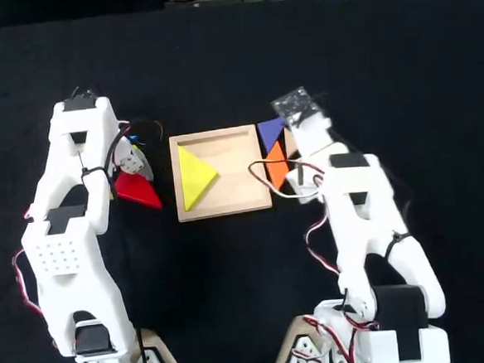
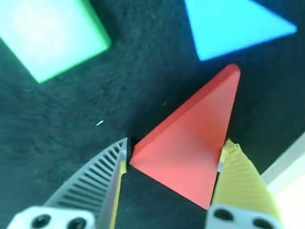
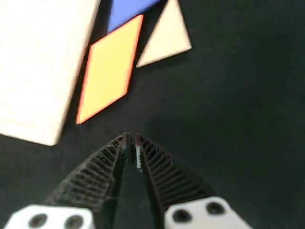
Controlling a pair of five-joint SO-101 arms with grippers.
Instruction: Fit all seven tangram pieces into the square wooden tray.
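Left gripper: my left gripper [image 2: 175, 151] is clamped on the red triangle [image 2: 190, 138], with one finger at a corner and the other on the opposite slanted edge.
Right gripper: my right gripper [image 3: 131, 143] is closed on nothing and hangs over the black cloth [image 3: 228, 95], near the tray's right wall.
Red triangle, position: it is outside the tray on the left, near the wall but apart from it.
Risk 1, slip: I judge the hold insecure, because slanted edges and a corner contact could let the piece pivot or squirt out between my fingers.
Risk 2, tray wall: a low carry could catch the piece's tip on the wall and shove the tray [image 1: 240, 177].
Risk 3, overlap: if released too far left, it could land on the yellow triangle [image 1: 194, 176] and sit tilted.
Risk 4, neighbours: the green piece [image 2: 47, 33] and light blue triangle [image 2: 236, 24] lie near my left fingers and could be knocked.
Tray, contents: it holds only the yellow triangle, flat, with its long side along the left wall; the rest is bare wood.
Right-side pieces: the orange parallelogram [image 3: 109, 71], dark blue piece [image 3: 126, 12] and cream triangle [image 3: 164, 38] are clustered just beside the tray's right wall.
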